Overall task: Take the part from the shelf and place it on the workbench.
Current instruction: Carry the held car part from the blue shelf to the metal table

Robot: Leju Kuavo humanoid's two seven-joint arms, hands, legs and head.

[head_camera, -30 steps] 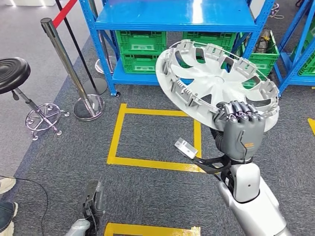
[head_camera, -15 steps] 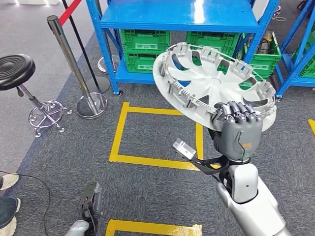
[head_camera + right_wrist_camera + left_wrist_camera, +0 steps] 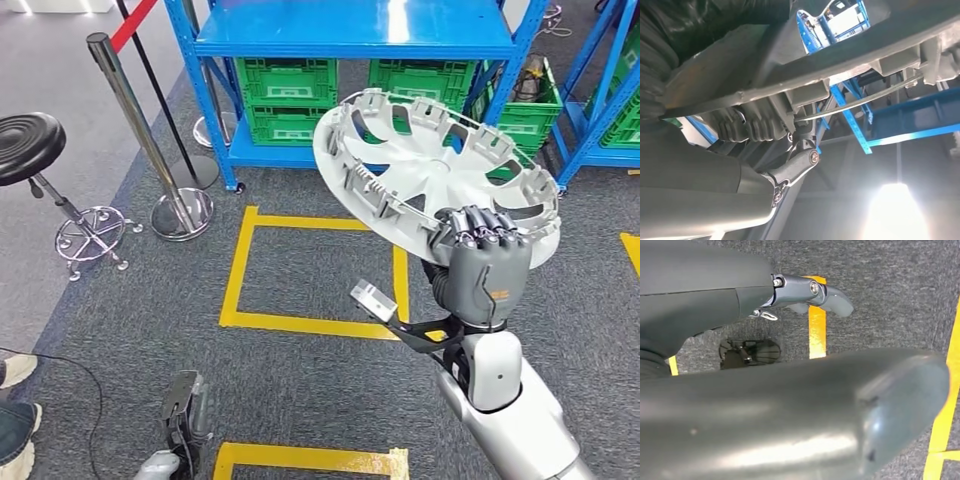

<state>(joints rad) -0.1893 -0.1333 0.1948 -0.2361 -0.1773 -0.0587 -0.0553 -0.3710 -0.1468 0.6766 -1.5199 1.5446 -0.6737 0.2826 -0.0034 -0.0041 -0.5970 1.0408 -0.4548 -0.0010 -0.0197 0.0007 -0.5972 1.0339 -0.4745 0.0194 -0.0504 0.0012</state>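
Note:
The part is a silver wheel cover (image 3: pixel 423 170), hollow side up and tilted, held out above the grey carpet in front of the blue shelf (image 3: pixel 355 30). My right hand (image 3: pixel 487 265) grips its near rim, with the fingers (image 3: pixel 479 225) curled over the edge. In the right wrist view the wheel cover's underside (image 3: pixel 851 45) runs above my right hand (image 3: pixel 753 125), which clamps onto it. My left hand (image 3: pixel 181 415) hangs low by my side and holds nothing. In the left wrist view the fingers (image 3: pixel 810 290) of the left hand stretch out over the carpet, apart from the thumb.
Green crates (image 3: pixel 290 95) fill the shelf's bottom level. A second blue rack (image 3: pixel 604 90) stands on the right. On the left are a chrome barrier post (image 3: pixel 136 120) and a black stool (image 3: pixel 26 145). Yellow tape (image 3: pixel 234 270) marks a square on the floor. A person's shoes (image 3: pixel 15 420) are at the lower left.
The whole picture has swayed a little, so the camera moved. The wheel cover stays in my right hand at about the same height and tilt. The left hand still hangs low.

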